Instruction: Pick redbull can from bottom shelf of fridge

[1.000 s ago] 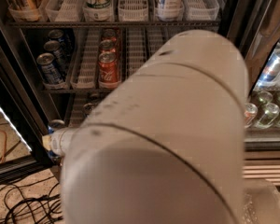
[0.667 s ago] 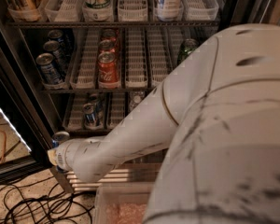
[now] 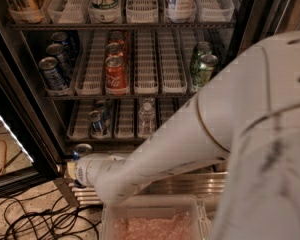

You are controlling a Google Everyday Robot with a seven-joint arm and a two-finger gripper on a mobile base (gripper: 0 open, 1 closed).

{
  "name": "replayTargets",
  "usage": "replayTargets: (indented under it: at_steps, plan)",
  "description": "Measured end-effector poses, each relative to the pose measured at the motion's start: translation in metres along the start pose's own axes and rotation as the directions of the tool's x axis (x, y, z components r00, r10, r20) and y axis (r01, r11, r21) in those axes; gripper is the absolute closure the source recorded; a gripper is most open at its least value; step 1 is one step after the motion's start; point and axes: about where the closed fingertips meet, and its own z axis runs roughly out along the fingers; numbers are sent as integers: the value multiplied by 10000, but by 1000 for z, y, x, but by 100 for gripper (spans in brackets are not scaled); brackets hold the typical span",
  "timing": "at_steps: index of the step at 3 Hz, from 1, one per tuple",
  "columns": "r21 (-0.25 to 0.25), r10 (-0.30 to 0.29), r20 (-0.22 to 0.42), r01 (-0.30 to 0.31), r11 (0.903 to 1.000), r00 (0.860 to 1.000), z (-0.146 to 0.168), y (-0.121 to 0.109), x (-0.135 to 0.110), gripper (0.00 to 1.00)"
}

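The fridge stands open. My gripper is at the lower left, in front of the fridge's ribbed steel base and just below the bottom shelf. It is shut on a redbull can, held upright. The can's silver top and a strip of blue show above my white wrist, which hides its middle. Two more slim blue-and-silver cans stand in a white lane tray on the bottom shelf. My white arm crosses the right half of the view.
A clear bottle stands on the bottom shelf. The rack above holds dark-blue soda cans, red cola cans and green cans. A clear bin sits below my arm. Cables lie on the floor at the left.
My arm has swung right and uncovered the shelves. The gripper end with the can has shifted a little to the right and down, in front of the fridge base.
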Motion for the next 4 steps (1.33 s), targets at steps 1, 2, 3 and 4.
replayTargets:
  at_steps: [1, 2, 3, 4]
  plan:
    - [788, 719, 526, -759, 9940, 9960, -54, -52, 28, 100]
    - [2146, 2115, 979, -2282, 9497, 9725, -112, -125, 70, 100]
    - [3156, 4115, 1397, -4344, 8436, 9006, -151, -168, 111, 100]
    - [3159, 4403, 1574, -4675, 8257, 8840, -159, -168, 117, 100]
